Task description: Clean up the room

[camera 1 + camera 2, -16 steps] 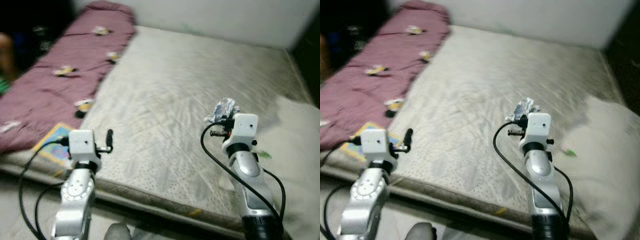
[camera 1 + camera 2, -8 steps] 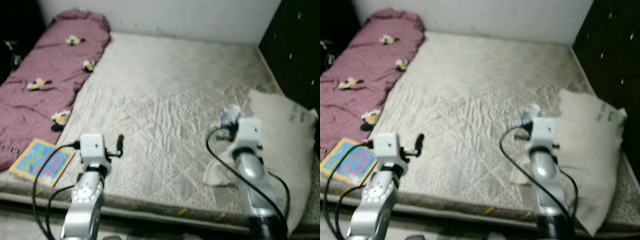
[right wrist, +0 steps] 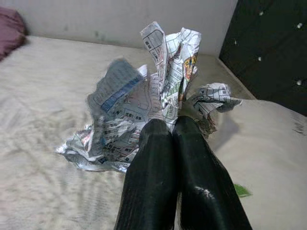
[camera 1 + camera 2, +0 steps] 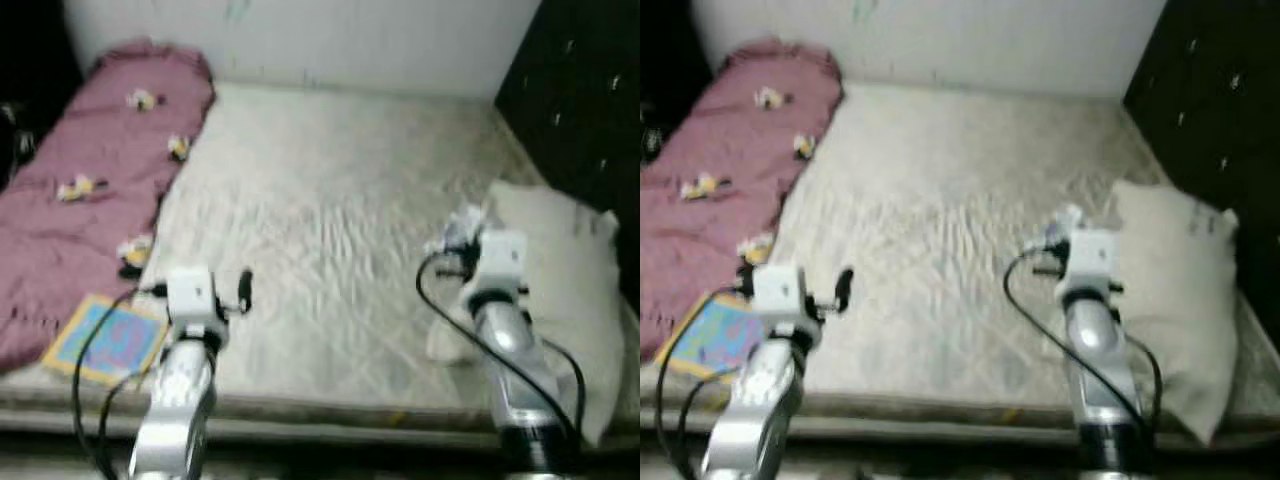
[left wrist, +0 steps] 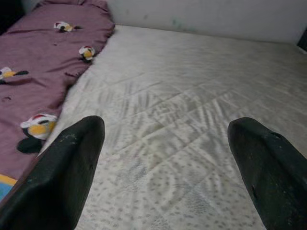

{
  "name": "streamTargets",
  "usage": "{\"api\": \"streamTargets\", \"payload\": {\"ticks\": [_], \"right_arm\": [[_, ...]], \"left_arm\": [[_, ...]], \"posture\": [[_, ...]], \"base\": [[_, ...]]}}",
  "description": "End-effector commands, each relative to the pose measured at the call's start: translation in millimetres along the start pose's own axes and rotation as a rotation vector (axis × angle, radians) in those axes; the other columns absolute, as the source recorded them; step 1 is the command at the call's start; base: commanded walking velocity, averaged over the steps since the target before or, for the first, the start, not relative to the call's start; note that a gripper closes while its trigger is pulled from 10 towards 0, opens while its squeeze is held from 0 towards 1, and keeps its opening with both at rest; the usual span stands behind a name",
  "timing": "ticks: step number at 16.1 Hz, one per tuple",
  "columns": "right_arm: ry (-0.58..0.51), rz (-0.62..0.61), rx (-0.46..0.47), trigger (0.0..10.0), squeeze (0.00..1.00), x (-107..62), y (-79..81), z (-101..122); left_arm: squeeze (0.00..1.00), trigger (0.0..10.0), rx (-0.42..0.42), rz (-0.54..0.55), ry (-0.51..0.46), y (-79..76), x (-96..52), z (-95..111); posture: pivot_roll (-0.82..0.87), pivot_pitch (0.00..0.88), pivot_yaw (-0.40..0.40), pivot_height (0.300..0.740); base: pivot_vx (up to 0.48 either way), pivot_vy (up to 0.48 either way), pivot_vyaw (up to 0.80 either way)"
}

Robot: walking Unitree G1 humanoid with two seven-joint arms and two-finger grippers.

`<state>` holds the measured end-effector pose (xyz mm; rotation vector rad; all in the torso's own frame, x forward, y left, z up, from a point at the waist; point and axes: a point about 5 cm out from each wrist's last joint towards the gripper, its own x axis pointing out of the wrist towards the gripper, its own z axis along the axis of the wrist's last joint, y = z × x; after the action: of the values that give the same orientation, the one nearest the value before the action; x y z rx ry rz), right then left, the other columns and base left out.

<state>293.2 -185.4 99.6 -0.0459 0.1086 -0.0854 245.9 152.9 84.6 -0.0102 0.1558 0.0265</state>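
Right gripper (image 3: 171,128): fingers pressed together on a crumpled newspaper (image 3: 144,110), held above the mattress (image 4: 320,220) beside the pillow (image 4: 560,290).
Paper: probably light, soft, tearable (pinch a thick fold).
Left gripper (image 5: 168,158): spread wide, holding nothing, over the mattress near the maroon blanket (image 5: 38,62).

I see a cream quilted mattress (image 4: 330,200) with a fine grey speckle, and along its left side a maroon blanket (image 4: 90,190) dotted with yellow, white and black cartoon figures. My black-fingered right gripper (image 3: 173,125) pinches a crumpled newspaper (image 3: 144,100) printed in grey, blue and red. A blue and yellow book (image 4: 105,340) lies by an off-white pillow-less edge, and a cream pillow (image 4: 560,290) meets a black headboard (image 4: 580,90).
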Motion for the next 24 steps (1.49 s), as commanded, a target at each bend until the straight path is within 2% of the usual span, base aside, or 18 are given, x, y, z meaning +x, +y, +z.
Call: {"api": "streamTargets", "payload": {"ticks": [1,3,11,12,15,21,24], "right_arm": [[-0.003,0.039,0.014,10.0,0.0,2.4,12.5,2.2],[-0.009,0.043,0.009,10.0,0.0,3.0,12.6,2.6],[-0.014,0.086,0.022,10.0,0.0,2.8,19.2,1.4],[-0.022,0.111,0.027,10.0,0.0,2.4,23.5,2.6],[-0.025,0.118,0.007,10.0,0.0,2.6,24.4,3.1],[-0.031,0.138,-0.001,10.0,0.0,3.4,26.3,3.8],[-0.027,0.144,0.005,10.0,0.0,3.3,28.2,2.6]], "left_arm": [[0.0,10.0,0.027,0.03,0.001,10.6,-0.7,-0.9],[0.0,10.0,0.027,0.03,0.0,10.5,0.0,-0.6],[0.0,10.0,0.032,0.035,-0.004,9.8,1.5,-0.4],[0.0,10.0,0.049,0.037,-0.024,8.1,1.6,1.9],[0.0,10.0,0.031,0.042,-0.029,8.0,1.4,2.5],[0.0,10.0,0.023,0.044,-0.012,8.1,1.7,0.1],[0.0,10.0,0.021,0.046,-0.013,8.7,2.0,1.1]], "posture": [[-0.02,0.0,-0.045,0.74],[-0.02,0.0,-0.046,0.74],[-0.02,0.0,-0.051,0.74],[-0.02,0.0,-0.051,0.74],[-0.02,0.0,-0.051,0.74],[-0.02,0.0,-0.055,0.74],[-0.01,0.0,-0.055,0.74]], "base": [[0.0,0.48,-0.8],[0.0,0.48,-0.68],[0.0,0.48,0.0],[0.0,0.0,0.0],[0.0,0.0,0.0],[0.0,0.397,0.75],[0.0,0.48,0.0]]}}
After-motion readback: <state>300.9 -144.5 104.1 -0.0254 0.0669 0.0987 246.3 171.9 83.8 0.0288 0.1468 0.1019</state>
